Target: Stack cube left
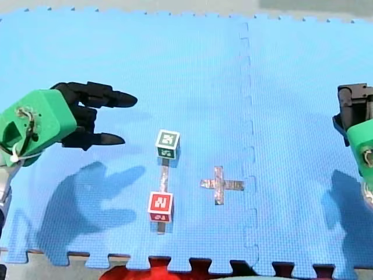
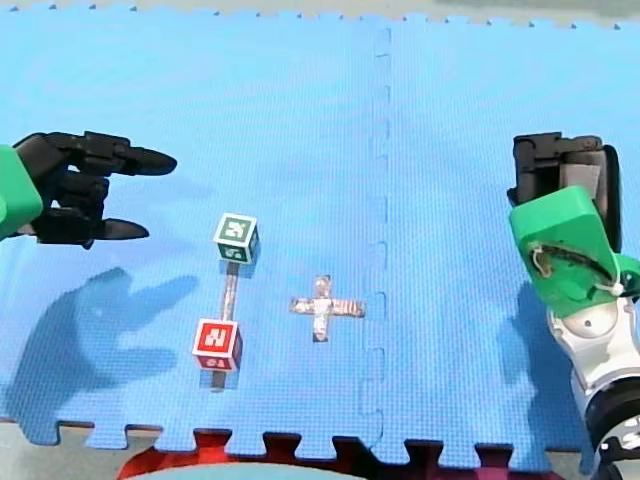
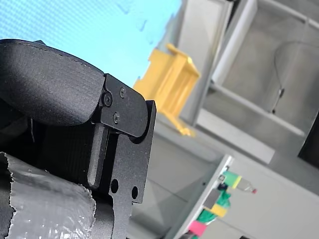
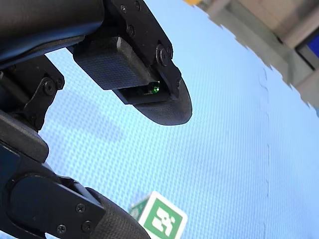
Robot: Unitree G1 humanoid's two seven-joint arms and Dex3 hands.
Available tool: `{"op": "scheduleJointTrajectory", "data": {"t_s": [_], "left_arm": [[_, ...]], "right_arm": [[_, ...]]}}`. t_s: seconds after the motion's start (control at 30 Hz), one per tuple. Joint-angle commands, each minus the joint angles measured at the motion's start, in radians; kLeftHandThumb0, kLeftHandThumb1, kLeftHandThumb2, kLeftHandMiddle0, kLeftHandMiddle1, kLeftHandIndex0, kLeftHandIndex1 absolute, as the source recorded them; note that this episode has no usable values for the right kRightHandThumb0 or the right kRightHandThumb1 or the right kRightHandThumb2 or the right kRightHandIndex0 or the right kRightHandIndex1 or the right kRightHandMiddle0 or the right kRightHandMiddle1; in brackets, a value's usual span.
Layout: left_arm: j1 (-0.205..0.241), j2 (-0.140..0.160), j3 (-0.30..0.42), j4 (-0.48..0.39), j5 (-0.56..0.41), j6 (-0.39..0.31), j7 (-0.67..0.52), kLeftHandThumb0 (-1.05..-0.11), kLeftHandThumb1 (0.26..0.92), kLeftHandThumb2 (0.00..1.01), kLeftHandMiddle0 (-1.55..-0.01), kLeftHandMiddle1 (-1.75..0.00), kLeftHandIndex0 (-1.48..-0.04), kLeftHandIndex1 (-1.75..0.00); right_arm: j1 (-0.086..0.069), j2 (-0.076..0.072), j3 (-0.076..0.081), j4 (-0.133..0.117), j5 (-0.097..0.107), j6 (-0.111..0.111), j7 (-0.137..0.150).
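Note:
A green cube [image 1: 168, 144] with a white patterned top stands on the blue foam mat [image 1: 192, 70], left of centre. A red cube [image 1: 160, 207] stands nearer the mat's front edge, in line with the green one and apart from it. My left hand [image 1: 125, 119] hovers to the left of the green cube, a short way off, and holds nothing. My right hand [image 2: 555, 175] is at the mat's far right, well away from both cubes, also holding nothing. In the second wrist view, the green cube [image 4: 159, 219] lies on the mat beyond black fingers [image 4: 149, 94].
A silver tape cross [image 1: 220, 185] is stuck to the mat right of the cubes. A tape strip [image 1: 165, 175] runs between the two cubes. A seam [image 1: 247, 116] divides the mat. Something red [image 1: 145, 273] sits below the front edge. A yellow frame [image 3: 169, 84] stands beyond the mat.

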Motion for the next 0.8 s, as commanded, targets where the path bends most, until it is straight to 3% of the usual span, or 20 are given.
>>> {"op": "scheduleJointTrajectory", "data": {"t_s": [0.0,0.17,0.33,0.77], "left_arm": [[0.006,0.004,-0.01,-0.006,-0.002,-0.001,-0.037,-0.75,0.641,0.0,-0.9,-1.75,-0.76,-0.01],[0.008,0.02,-0.014,-0.016,-0.027,0.006,-0.163,-0.813,0.667,0.01,-0.87,-1.75,-0.75,0.0],[0.022,0.008,0.002,-0.036,-0.073,0.007,-0.231,-0.848,0.678,0.01,-0.87,-1.75,-0.75,0.0],[0.064,-0.033,0.01,-0.079,-0.091,0.015,-0.171,-0.856,0.678,0.0,-0.9,-1.75,-0.76,-0.01]], "right_arm": [[0.003,-0.006,-0.004,-0.003,0.006,-0.005,0.002],[0.006,-0.008,-0.006,-0.003,0.008,-0.005,0.004],[0.005,-0.013,0.0,-0.005,-0.002,0.007,-0.007],[0.005,-0.02,0.004,-0.009,-0.006,0.011,-0.012]]}}
